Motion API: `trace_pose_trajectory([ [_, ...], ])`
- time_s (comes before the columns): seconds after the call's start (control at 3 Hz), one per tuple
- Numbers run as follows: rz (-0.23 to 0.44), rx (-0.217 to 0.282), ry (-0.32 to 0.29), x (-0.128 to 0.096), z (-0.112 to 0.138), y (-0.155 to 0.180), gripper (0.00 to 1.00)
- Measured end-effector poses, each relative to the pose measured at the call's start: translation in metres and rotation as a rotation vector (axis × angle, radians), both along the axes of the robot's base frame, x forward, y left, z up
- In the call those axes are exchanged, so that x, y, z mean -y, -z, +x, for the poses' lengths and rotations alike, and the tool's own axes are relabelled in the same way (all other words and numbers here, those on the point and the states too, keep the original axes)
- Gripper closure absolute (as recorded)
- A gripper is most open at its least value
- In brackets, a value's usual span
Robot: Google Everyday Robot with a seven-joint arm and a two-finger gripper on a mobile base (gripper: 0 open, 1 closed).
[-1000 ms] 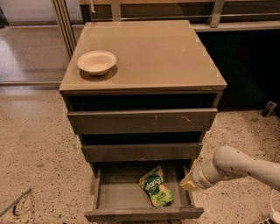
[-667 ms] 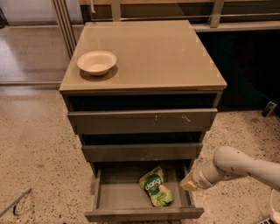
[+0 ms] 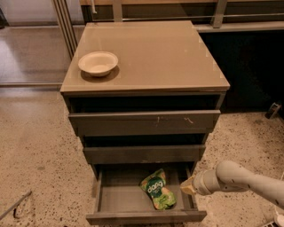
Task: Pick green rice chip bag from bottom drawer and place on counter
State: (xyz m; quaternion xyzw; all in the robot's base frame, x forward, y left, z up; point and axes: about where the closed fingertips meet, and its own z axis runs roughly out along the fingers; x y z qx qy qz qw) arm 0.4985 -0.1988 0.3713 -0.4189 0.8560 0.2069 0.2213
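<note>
One green bag [image 3: 158, 191] in drawer [image 3: 117, 196], gripper [image 3: 188, 186] just right

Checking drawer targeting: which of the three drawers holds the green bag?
The bottom drawer, lowest and pulled out furthest; the green rice chip bag lies inside. The gripper is by its right wall.

Office: terrazzo floor [image 3: 40, 150], railing [image 3: 219, 13]; hand [image 3: 188, 186] beside bottom drawer [image 3: 120, 196].

Chip bag [image 3: 158, 195] in bottom drawer [image 3: 133, 217]; end effector [image 3: 188, 186] at right
</note>
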Motion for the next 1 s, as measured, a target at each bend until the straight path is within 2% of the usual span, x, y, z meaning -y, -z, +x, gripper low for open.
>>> trace_pose_trajectory([
  [0.33,0.046,0.017,0.022,-0.009,0.015,0.035,1.00],
  [0.67,0.086,-0.036,0.036,-0.037,0.035,0.123,1.00],
  [1.0,0.086,-0.038,0.036,-0.037,0.035,0.124,1.00],
])
